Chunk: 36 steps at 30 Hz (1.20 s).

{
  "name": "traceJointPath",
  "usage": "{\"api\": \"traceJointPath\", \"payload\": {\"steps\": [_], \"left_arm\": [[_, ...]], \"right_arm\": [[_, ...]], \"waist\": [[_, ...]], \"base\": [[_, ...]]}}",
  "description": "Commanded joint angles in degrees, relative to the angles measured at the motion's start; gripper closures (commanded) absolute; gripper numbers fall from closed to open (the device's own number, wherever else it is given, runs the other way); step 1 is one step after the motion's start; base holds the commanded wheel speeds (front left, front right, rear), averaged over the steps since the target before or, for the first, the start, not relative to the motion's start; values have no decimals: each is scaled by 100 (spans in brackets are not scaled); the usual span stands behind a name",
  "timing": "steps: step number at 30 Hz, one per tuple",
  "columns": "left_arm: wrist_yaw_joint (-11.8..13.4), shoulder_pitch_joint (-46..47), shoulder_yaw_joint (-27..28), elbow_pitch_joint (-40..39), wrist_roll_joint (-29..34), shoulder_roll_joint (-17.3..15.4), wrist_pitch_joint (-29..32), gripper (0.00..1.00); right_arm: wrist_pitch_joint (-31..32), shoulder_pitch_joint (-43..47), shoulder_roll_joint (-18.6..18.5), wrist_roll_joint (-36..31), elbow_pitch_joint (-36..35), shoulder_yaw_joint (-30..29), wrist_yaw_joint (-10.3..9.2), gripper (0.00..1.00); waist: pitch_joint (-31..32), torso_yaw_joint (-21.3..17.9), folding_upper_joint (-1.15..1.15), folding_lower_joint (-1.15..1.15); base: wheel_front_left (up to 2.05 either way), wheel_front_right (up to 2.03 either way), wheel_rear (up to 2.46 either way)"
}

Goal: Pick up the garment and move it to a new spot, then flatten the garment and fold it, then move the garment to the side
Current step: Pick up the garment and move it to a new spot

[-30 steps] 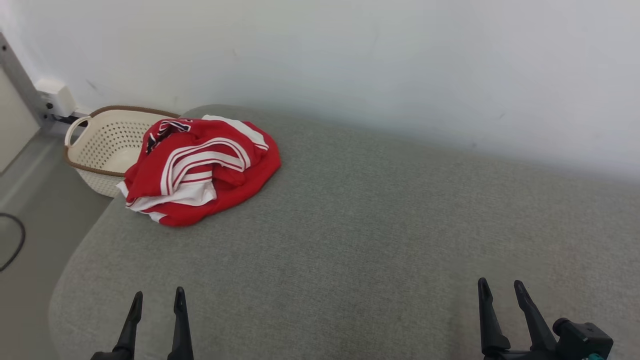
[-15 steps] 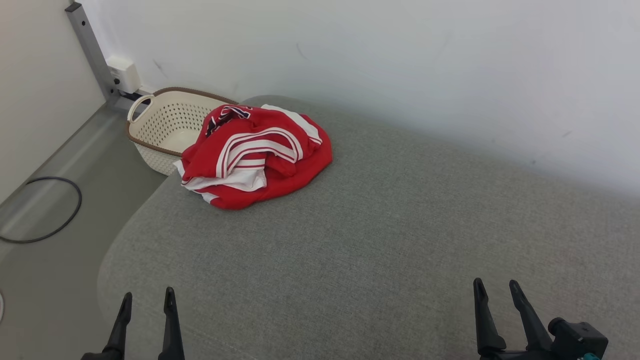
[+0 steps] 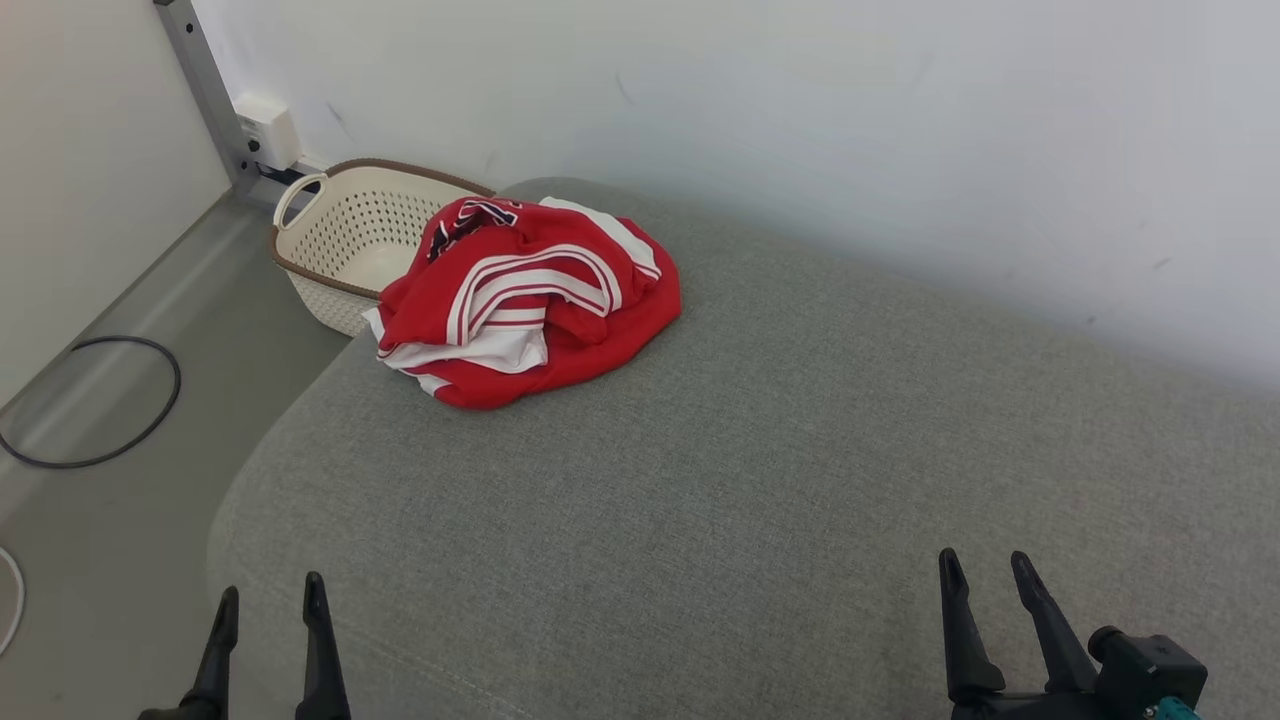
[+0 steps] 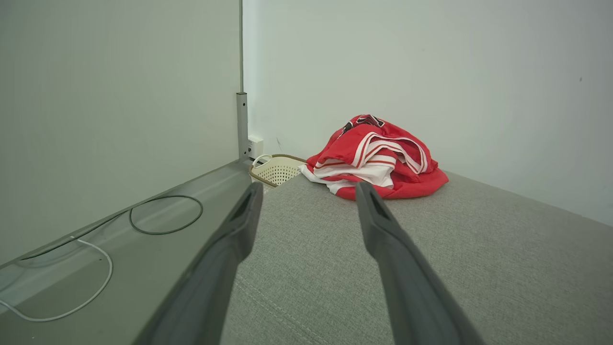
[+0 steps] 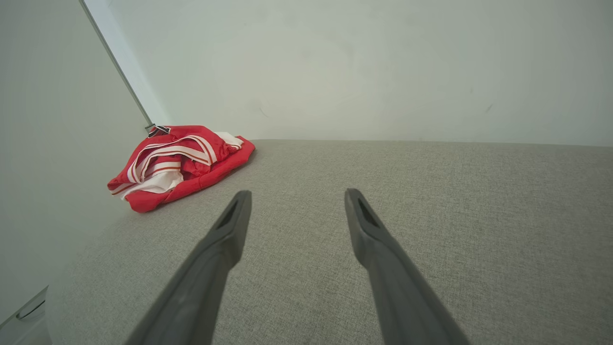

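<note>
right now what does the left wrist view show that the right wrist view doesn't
Left wrist view alone: the perforated basket beyond the grey cushion, a black cable loop and a white cable on the floor, and the open left gripper. Right wrist view alone: the open right gripper over a broad stretch of grey cushion. Both: the crumpled red and white garment lying on the grey cushion near the white wall.

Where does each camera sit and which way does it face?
Head view: on the head, looking down over the cushion; left gripper and right gripper at bottom.
Left wrist view: on that wrist, facing the garment and basket; own fingers.
Right wrist view: on that wrist, facing along the cushion; own fingers.
Shared: all show the garment.
</note>
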<state>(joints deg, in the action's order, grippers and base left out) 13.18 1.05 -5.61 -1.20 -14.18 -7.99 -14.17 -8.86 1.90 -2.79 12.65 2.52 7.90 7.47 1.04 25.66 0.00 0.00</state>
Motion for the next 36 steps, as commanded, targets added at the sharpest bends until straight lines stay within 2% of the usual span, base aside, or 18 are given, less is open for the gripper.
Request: {"api": "traceJointPath", "payload": {"steps": [1,6,12,22,28,36], "left_arm": [[-4,-92,47,-13,-53,3,-20,0],[-91,179,95,-43,-253,36,-41,0],[-386,952,117,53,-321,-250,106,0],[-918,2780,344,675,-934,-645,761,0],[-1052,3696,439,1183,-1070,-929,1138,0],[-1218,4887,356,2019,-1013,-1394,1712,0]], "right_arm": [[-4,-12,-17,-24,-9,8,4,0],[47,-155,-17,-86,-48,46,4,0],[85,-481,-19,-183,-76,197,4,0],[-82,-966,-17,-135,59,594,4,0],[-242,-1180,-17,-63,141,890,4,0],[-439,-1468,-15,9,277,996,4,0]], "waist": [[-20,-22,0,0],[-176,-138,0,0],[-533,-433,0,0],[-1030,-1253,0,0],[-1278,-1802,0,0],[-1631,-2437,0,0]], "base": [[0,0,0],[0,0,0],[0,0,0],[0,0,0],[0,0,0],[0,0,0]]}}
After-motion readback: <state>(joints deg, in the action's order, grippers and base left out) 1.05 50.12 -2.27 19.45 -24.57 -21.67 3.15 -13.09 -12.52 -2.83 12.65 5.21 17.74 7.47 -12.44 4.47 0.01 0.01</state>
